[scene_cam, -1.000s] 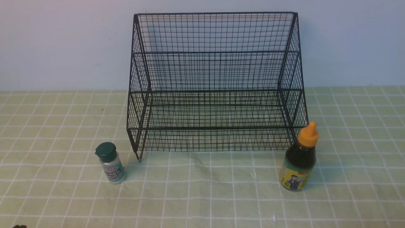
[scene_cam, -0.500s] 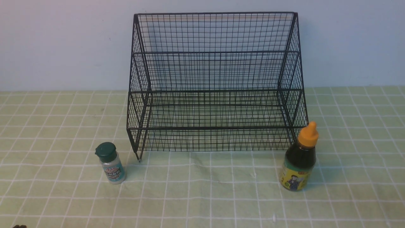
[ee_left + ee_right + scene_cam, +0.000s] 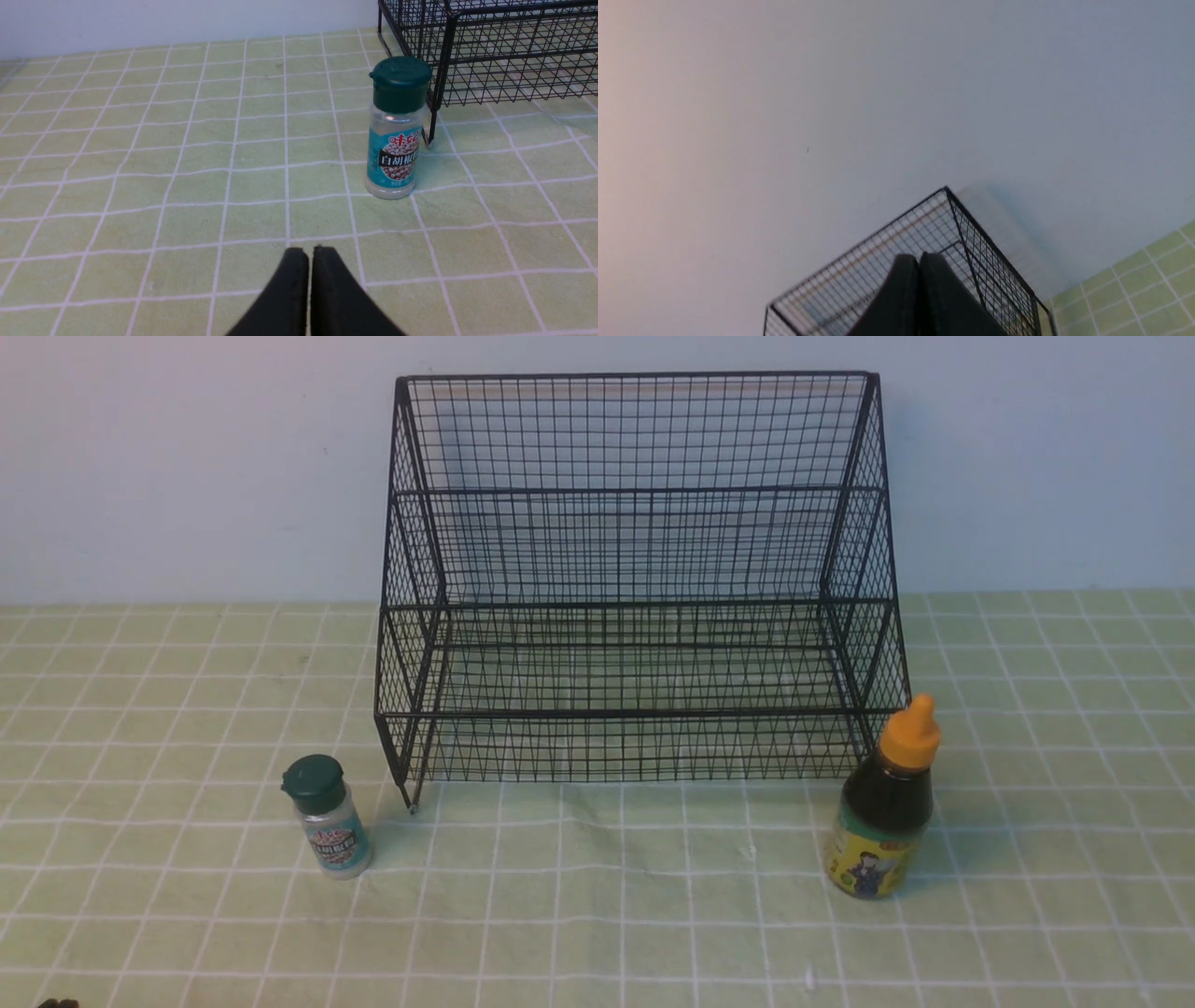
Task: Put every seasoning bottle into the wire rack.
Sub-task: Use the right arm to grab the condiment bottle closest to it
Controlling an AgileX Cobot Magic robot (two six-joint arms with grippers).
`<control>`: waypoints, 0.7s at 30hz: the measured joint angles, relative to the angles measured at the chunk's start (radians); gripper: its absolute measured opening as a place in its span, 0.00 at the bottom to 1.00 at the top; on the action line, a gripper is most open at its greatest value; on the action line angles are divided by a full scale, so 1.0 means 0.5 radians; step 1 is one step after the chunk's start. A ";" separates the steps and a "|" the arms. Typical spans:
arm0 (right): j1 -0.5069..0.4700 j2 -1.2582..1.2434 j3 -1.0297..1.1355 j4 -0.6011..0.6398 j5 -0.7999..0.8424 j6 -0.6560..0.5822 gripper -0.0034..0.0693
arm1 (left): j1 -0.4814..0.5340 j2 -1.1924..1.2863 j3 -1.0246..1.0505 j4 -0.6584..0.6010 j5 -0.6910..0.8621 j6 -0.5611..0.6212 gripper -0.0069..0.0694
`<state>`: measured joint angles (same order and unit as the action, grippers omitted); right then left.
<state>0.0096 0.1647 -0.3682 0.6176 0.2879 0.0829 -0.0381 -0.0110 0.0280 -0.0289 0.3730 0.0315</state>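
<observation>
Only front view shows orange-capped bottle (image 3: pixel 882 812); left wrist view shows shaker (image 3: pixel 395 135).

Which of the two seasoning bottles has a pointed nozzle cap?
The taller dark-liquid bottle with the yellow label, by the right corner of the wire rack; the small shaker has a flat green cap.

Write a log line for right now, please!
rack: empty | shaker: upright outside, left front corner | sauce bottle: upright outside, right front corner | left hand: shut, empty | right hand: shut, empty
</observation>
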 joint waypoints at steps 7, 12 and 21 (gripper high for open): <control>0.000 0.913 -0.775 -0.128 1.057 -0.466 0.03 | 0.000 0.000 0.000 0.000 0.000 0.000 0.08; 0.000 1.616 -1.266 -0.139 1.594 -0.627 0.03 | 0.000 0.000 0.000 0.000 0.000 0.000 0.08; 0.313 2.246 -1.755 -0.574 1.702 -0.483 0.03 | 0.000 0.000 0.000 0.000 0.000 0.000 0.08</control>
<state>0.1660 1.2878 -1.2456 0.3307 1.1388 -0.1589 -0.0381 -0.0110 0.0280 -0.0289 0.3730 0.0315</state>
